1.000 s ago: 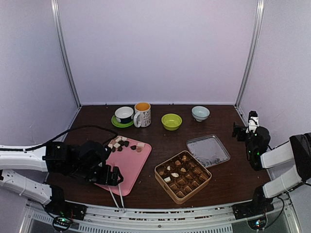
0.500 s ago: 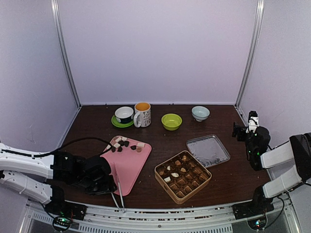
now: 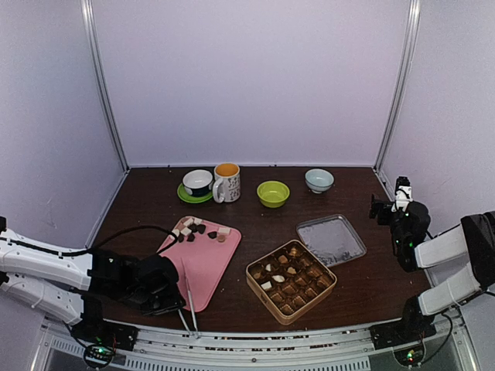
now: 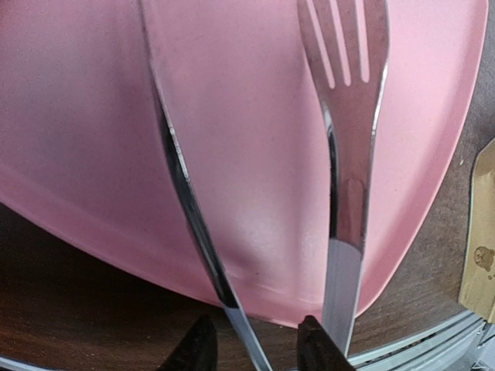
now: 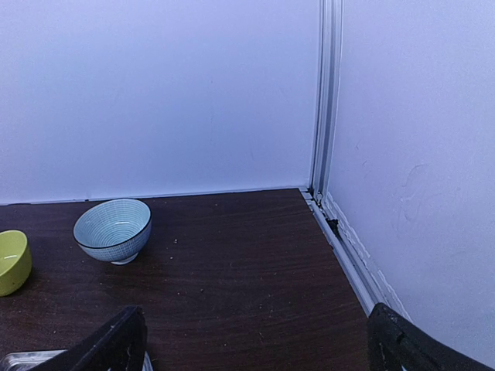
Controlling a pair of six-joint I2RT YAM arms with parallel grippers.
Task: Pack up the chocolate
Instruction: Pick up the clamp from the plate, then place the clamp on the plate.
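Several chocolate pieces (image 3: 197, 229), dark, tan and cream, lie at the far end of the pink tray (image 3: 207, 267). A few more of them sit in the square gold box (image 3: 291, 280). Metal tongs (image 3: 186, 297) rest across the tray's near edge. My left gripper (image 3: 172, 301) hovers low over their handle end. In the left wrist view the left gripper (image 4: 257, 346) is open, with the left arm of the tongs (image 4: 193, 224) passing between its fingertips and the slotted arm (image 4: 344, 154) just beyond the right one. My right gripper (image 5: 263, 348) is wide open and holds nothing, by the right wall.
The box's lid (image 3: 331, 239) lies right of it. Along the back stand a cup on a green saucer (image 3: 198, 184), a mug (image 3: 226, 182), a green bowl (image 3: 273, 193) and a pale blue bowl (image 5: 113, 229). The metal rail (image 4: 456, 340) of the near table edge is close.
My left arm has drawn back toward the near edge and dropped over the tongs' handle end, its jaws narrowing. The right arm has not moved.
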